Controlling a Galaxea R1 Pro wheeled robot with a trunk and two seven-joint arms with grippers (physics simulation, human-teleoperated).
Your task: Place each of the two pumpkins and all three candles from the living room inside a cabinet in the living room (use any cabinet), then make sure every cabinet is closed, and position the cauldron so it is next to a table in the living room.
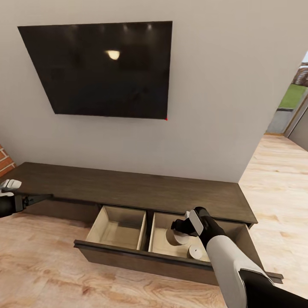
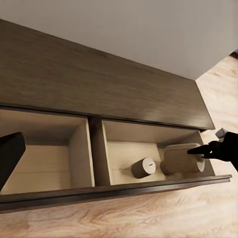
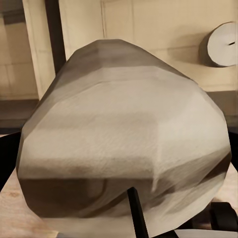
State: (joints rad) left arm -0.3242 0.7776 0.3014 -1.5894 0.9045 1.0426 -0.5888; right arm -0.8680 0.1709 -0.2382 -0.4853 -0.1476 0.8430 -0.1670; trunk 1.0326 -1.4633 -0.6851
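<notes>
The right gripper (image 1: pixel 183 227), black-fingered on a white-sleeved arm, reaches down into the right-hand compartment of the pulled-out drawer, its fingers closed around a squat pale grey-beige candle (image 1: pixel 175 238) that hangs tilted just over the drawer floor. A second candle of the same kind (image 1: pixel 196 252) already sits in that compartment, near the front wall and just beside the held one; the left wrist view shows it standing upright.

The long, low dark-brown wooden cabinet (image 1: pixel 128 188) stands against the pale wall beneath a flat black screen (image 1: pixel 100 68). Its top is matte with a fine grain, its drawer interior smooth pale board, and the left compartment (image 1: pixel 117 226) looks bare.

By my reckoning the candle-stowing step is in hand: the next move calls for letting go low, so the faceted, blunt cylinder settles rather than rolls, then lifting clear.

The left gripper (image 1: pixel 9 185) waits at the cabinet's far left end; I cannot tell how its fingers stand.
</notes>
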